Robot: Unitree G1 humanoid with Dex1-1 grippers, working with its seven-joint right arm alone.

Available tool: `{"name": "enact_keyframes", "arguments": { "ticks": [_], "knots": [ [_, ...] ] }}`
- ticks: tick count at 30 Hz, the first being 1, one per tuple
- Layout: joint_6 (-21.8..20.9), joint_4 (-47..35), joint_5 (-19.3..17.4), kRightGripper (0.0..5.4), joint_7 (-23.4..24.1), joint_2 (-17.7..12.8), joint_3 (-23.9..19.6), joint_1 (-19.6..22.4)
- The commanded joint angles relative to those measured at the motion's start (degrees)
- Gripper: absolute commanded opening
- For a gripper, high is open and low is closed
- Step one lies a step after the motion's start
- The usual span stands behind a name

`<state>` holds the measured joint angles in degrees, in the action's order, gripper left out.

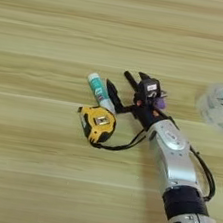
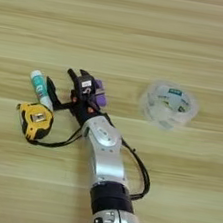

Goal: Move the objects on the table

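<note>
Your gripper (image 2: 59, 82) stands wide open and empty; the glue stick (image 2: 40, 89) lies just left of its fingers, the tape measure (image 2: 34, 119) below, on the table (image 2: 123, 29).

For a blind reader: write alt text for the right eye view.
A silver right arm reaches up over a wooden table, its open gripper beside a glue stick and yellow tape measure. A clear tape roll lies to the right.

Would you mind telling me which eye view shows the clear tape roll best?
The right eye view: the tape roll sits whole, well inside the picture, with its ring and teal label plain. In the left eye view it lies at the right edge, which seems to cut off its far side.
</note>
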<state>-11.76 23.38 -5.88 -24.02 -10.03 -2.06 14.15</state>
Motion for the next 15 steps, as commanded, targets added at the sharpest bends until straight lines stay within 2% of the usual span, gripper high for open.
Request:
{"name": "enact_keyframes", "arguments": {
  "ticks": [1,7,15],
  "knots": [
    [0.3,-7.0,-1.1,5.38,0.4,-1.0,-0.7,1.5],
    [1.8,-12.0,-1.5,5.38,-0.2,-1.1,-0.6,-0.4],
    [4.8,-21.4,-2.3,5.38,-4.4,-1.7,2.6,-7.1]
  ]
}}
